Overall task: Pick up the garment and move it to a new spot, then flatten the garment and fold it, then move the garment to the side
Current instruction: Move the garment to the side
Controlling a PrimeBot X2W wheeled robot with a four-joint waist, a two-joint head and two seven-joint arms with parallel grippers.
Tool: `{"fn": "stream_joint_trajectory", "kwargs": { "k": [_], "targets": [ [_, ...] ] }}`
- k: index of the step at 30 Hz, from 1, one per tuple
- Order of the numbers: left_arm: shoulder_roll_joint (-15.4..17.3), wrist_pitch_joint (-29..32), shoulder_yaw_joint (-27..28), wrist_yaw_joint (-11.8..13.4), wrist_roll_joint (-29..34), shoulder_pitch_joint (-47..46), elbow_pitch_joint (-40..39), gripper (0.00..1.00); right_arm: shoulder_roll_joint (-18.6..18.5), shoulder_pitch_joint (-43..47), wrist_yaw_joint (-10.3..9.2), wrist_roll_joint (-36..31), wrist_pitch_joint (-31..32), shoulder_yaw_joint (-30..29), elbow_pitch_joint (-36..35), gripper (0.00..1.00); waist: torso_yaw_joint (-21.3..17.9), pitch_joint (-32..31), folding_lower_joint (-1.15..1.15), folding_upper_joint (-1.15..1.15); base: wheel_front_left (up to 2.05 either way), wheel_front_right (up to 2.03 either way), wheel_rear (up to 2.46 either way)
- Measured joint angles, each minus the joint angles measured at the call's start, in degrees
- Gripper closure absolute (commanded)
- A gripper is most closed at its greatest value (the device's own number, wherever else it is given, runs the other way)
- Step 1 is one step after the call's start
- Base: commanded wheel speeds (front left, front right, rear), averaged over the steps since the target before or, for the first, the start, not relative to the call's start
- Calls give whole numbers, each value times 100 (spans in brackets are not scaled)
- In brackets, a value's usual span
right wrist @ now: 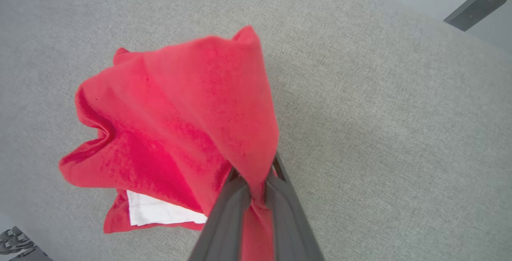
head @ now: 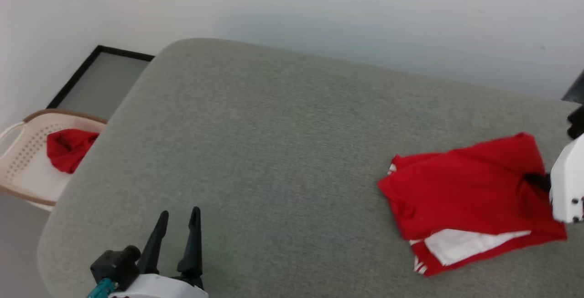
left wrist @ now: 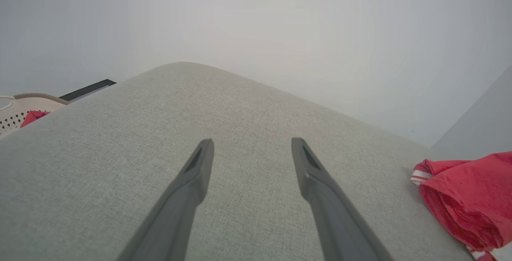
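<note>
The garment (head: 465, 193), a red T-shirt folded into a compact bundle with a white sleeve showing at its near edge, lies at the right end of the grey table (head: 273, 152). My right gripper (head: 538, 181) is shut on the garment's right edge, and the cloth (right wrist: 192, 121) bunches up between its fingers (right wrist: 280, 209) in the right wrist view. My left gripper (head: 179, 218) stands open over bare table at the near left, far from the garment. In the left wrist view its fingers (left wrist: 196, 177) are spread with nothing between them, and the garment (left wrist: 468, 201) lies at the right.
A beige perforated laundry basket (head: 20, 161) holding another red cloth (head: 68, 148) stands off the table's left end. A black-framed panel (head: 98, 83) lies on the floor behind it. A white wall runs along the table's far side.
</note>
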Motion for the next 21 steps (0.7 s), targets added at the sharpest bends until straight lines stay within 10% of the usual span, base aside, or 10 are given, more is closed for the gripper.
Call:
{"fn": "stream_joint_trajectory", "kwargs": {
  "k": [21],
  "targets": [
    [90, 0, -222, 0, 196, -649, -312, 0, -1441, -1207, 0, -678, -582, 107, 387, 100, -704, 665, 0, 0, 0, 0, 0]
  ]
}}
